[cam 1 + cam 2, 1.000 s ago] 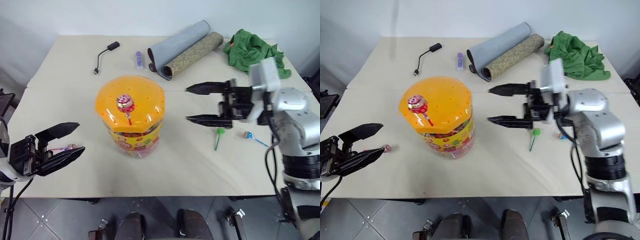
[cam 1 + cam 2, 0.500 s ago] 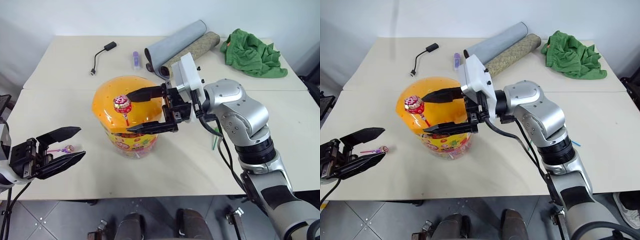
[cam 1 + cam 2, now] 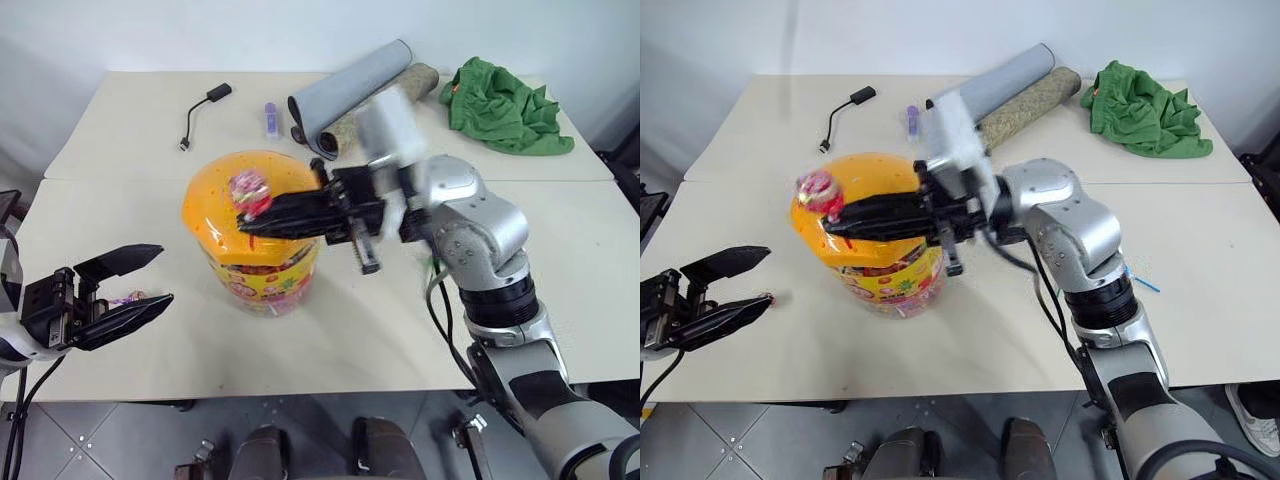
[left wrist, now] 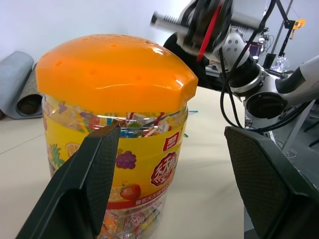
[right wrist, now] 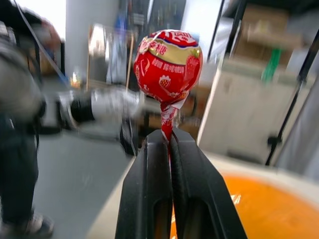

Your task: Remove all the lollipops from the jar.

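The jar [image 3: 262, 270] stands mid-table, a clear cylinder with a yellow-red label and a domed orange lid [image 3: 215, 205]. My right gripper [image 3: 245, 221] reaches across the lid from the right and is shut on the stick of a pink-red lollipop [image 3: 248, 189], whose head stands just above the fingertips [image 5: 160, 142]. The same lollipop [image 5: 168, 62] is upright in the right wrist view. My left gripper [image 3: 155, 275] hovers open to the left of the jar, apart from it. A purple-pink lollipop [image 3: 132, 297] lies on the table by the left gripper. Another with a blue stick [image 3: 1144, 282] lies to the right.
At the back of the table lie two rolled mats [image 3: 355, 90], a crumpled green cloth [image 3: 505, 105], a black cable adapter [image 3: 205, 105] and a small purple item [image 3: 270, 118]. A seam [image 3: 110, 178] runs across the table behind the jar.
My right gripper swung left from the table's right side to over the jar's lid and shut on the lollipop's stick. The left gripper stayed in place, open.
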Action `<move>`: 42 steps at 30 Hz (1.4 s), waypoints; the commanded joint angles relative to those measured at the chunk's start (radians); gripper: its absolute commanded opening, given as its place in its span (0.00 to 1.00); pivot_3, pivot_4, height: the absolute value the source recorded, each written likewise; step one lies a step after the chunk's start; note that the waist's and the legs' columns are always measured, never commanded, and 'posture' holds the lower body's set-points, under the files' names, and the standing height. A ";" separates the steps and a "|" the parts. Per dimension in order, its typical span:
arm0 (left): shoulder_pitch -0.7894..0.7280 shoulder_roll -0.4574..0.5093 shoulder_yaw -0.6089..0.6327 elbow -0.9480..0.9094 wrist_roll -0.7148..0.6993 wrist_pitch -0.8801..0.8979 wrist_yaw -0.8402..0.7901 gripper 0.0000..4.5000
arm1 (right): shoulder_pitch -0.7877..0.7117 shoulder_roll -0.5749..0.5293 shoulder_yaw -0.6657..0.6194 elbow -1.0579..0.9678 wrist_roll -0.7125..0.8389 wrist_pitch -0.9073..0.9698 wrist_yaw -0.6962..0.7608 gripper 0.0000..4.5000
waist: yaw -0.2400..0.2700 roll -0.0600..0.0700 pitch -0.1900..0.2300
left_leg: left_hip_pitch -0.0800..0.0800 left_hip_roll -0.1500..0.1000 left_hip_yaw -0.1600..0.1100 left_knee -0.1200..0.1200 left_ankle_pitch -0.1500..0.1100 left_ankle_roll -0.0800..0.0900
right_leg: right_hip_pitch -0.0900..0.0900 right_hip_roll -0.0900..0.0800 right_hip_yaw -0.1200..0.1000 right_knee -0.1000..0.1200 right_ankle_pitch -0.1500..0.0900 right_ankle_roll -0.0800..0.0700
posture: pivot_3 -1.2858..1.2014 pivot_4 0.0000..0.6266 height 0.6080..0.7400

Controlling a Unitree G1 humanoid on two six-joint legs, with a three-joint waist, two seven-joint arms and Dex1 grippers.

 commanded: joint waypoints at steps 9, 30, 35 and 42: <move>0.027 0.028 -0.117 -0.123 0.108 -0.105 -0.121 0.79 | 0.302 -0.626 -0.246 0.269 -0.252 -0.188 0.144 0.00 | 0.025 -0.001 -0.001 | -0.001 -0.001 0.010 -0.001 -0.001 0.001 | 0.000 -0.001 0.000 -0.004 0.000 0.000 | 0.52 0.24 1.00; -0.058 0.057 -0.205 0.038 0.292 -0.197 -0.086 0.79 | 0.732 -0.758 -0.369 0.511 -0.450 -0.511 0.006 0.62 | 0.006 0.002 0.001 | 0.001 0.001 0.013 0.000 0.002 0.001 | 0.000 -0.001 0.003 -0.003 0.000 0.000 | 0.52 0.24 1.00; -0.025 0.044 -0.156 0.123 0.368 -0.236 -0.019 0.79 | 0.716 -0.616 -0.477 0.309 -0.213 -0.481 0.015 0.99 | 0.003 0.002 0.001 | 0.002 0.001 0.013 -0.001 0.002 0.001 | 0.000 -0.001 0.003 -0.003 0.000 0.000 | 0.52 0.24 1.00; -0.028 -0.004 -0.146 0.234 0.518 -0.348 0.154 0.79 | 0.730 -0.465 -0.307 0.023 -0.209 -0.463 -0.009 0.99 | 0.016 0.002 0.001 | 0.002 0.001 0.011 0.000 0.002 0.002 | 0.001 -0.001 0.002 -0.003 0.000 0.000 | 0.52 0.24 1.00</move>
